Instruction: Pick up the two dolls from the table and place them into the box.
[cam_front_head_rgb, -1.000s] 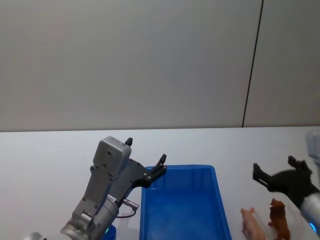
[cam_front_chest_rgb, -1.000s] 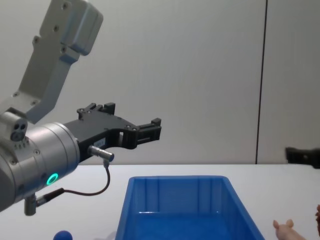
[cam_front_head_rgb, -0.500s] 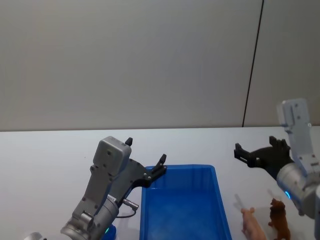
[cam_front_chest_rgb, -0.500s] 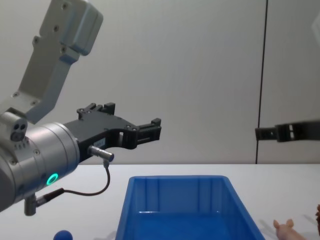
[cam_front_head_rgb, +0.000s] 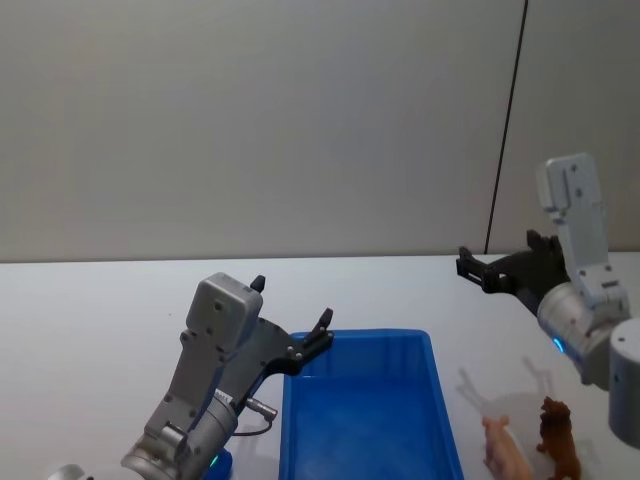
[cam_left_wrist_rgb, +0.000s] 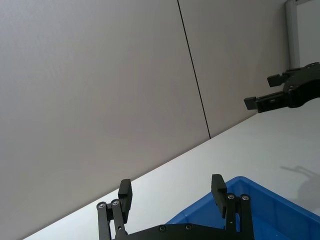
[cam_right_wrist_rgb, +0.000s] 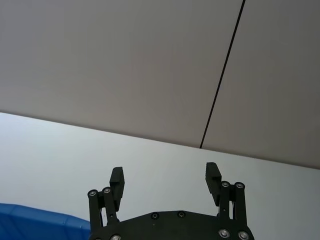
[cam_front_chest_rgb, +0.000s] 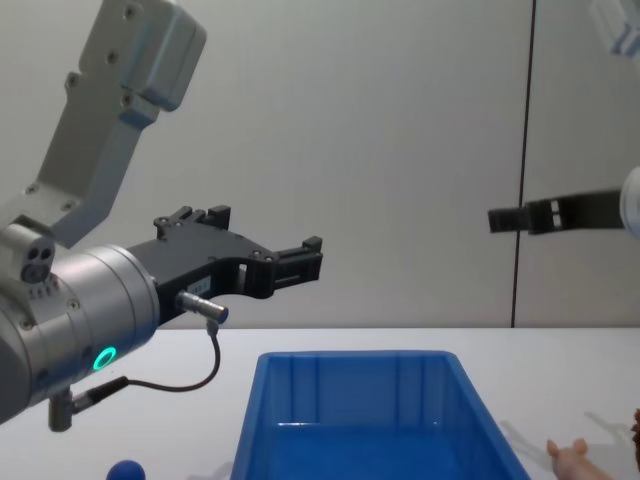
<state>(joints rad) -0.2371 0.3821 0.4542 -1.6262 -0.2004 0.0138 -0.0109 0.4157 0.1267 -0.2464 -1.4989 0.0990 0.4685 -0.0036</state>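
Right gripper (cam_front_head_rgb: 476, 270): spread, empty, rising further, now mid-right of frame above pink doll (cam_front_head_rgb: 505, 450) and brown doll (cam_front_head_rgb: 560, 445); left gripper (cam_left_wrist_rgb: 171, 186): spread, hovering lower left

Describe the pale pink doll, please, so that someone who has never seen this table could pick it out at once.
Find the big blue box on the white table. Just to its right are two small animal figurines. The pale pink doll is the one nearer the box; the other is the brown doll.
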